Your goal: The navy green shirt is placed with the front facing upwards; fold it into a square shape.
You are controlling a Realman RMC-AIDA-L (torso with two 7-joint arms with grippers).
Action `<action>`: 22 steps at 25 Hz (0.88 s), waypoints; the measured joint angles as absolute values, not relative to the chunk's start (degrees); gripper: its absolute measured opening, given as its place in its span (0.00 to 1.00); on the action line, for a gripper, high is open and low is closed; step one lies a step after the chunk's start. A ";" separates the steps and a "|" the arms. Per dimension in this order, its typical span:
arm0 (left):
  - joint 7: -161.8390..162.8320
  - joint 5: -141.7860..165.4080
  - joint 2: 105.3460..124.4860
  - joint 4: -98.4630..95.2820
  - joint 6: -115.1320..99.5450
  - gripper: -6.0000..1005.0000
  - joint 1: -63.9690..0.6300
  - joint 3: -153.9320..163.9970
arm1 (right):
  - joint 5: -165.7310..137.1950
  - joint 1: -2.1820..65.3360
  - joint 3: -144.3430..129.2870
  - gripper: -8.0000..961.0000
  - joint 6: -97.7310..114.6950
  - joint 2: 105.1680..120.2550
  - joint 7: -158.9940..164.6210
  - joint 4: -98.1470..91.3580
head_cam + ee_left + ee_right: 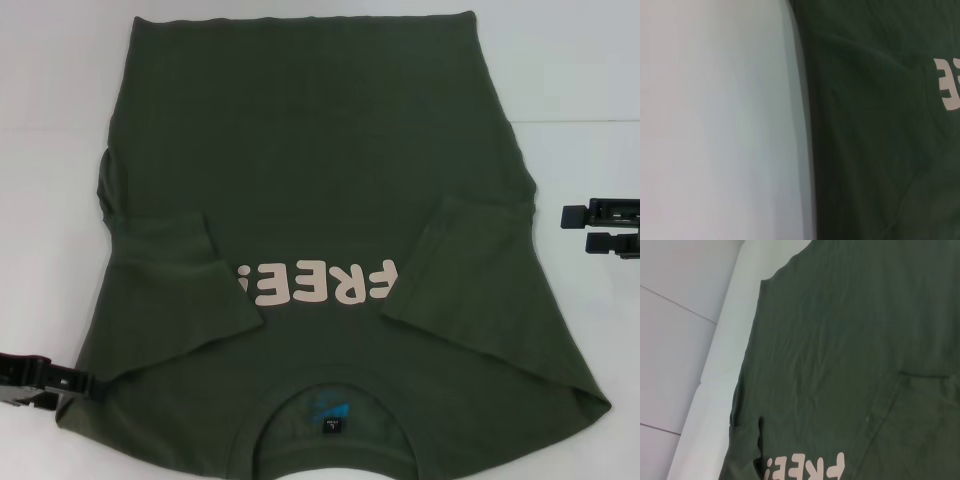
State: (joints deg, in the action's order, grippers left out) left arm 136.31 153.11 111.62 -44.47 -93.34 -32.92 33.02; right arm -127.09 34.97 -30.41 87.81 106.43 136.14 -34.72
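The left gripper (85, 383) shows at the lower left of the head view, low and near the robot's body, its black fingers pointing inward toward the middle; whether they are parted cannot be made out. The right gripper (566, 229) reaches in from the right edge of that view, farther forward than the left, held level and pointing inward, its two black fingers stacked one above the other with a wide gap between them.

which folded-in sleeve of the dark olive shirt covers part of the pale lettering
Neither fully covers it; the sleeve on the robot's left reaches the exclamation mark, while the right-side sleeve stops beside the F.
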 joint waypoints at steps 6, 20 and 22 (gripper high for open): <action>136.38 153.01 111.90 -44.32 -93.55 0.89 -32.99 33.90 | -127.09 34.96 -30.50 0.88 87.89 106.43 136.13 -34.32; 136.41 152.41 111.99 -41.65 -94.87 0.88 -34.58 33.28 | -127.17 34.79 -30.50 0.88 88.22 106.43 136.05 -34.27; 136.46 152.40 111.99 -41.48 -94.81 0.88 -34.63 33.29 | -127.18 34.75 -30.49 0.88 88.33 106.43 136.05 -34.27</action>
